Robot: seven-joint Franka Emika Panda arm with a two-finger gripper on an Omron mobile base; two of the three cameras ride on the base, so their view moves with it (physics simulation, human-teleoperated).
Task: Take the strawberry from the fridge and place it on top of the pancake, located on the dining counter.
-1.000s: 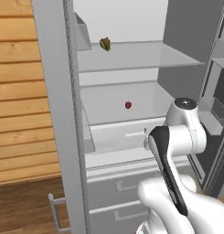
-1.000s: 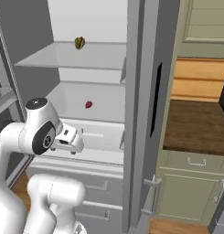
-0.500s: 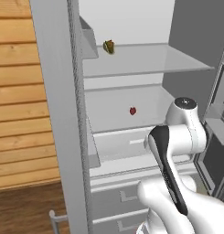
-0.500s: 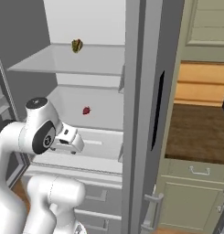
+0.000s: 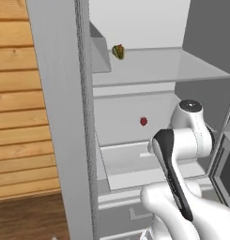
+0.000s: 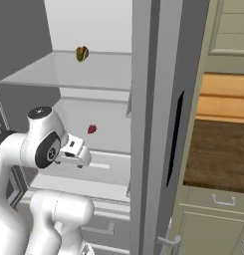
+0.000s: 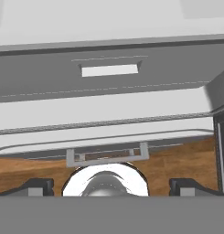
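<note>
The fridge (image 5: 60, 117) stands open, showing white shelves. The strawberry (image 5: 143, 121), a tiny red berry, lies on the middle shelf about halfway back; it also shows as the strawberry (image 6: 92, 129) from the other side. My gripper (image 6: 76, 160) hangs in front of that shelf, nearer to me and lower than the berry, pointing down. In the hand view my gripper (image 7: 112, 187) is open, its fingertips (image 7: 38, 186) far apart with nothing between them, above the fridge's lower drawers. The pancake and the dining counter are out of view.
A taco sits on the upper glass shelf (image 5: 182, 65). The right fridge door (image 6: 148, 124) stands edge-on beside my arm. Pale green cabinets (image 6: 213, 219) with a brown top lie to the right. Wooden planks (image 5: 22, 117) are to the left.
The whole picture has shifted as the base has driven closer to the fridge, so the shelves and berry look larger. The arm keeps its pose and the jaws stay open.
</note>
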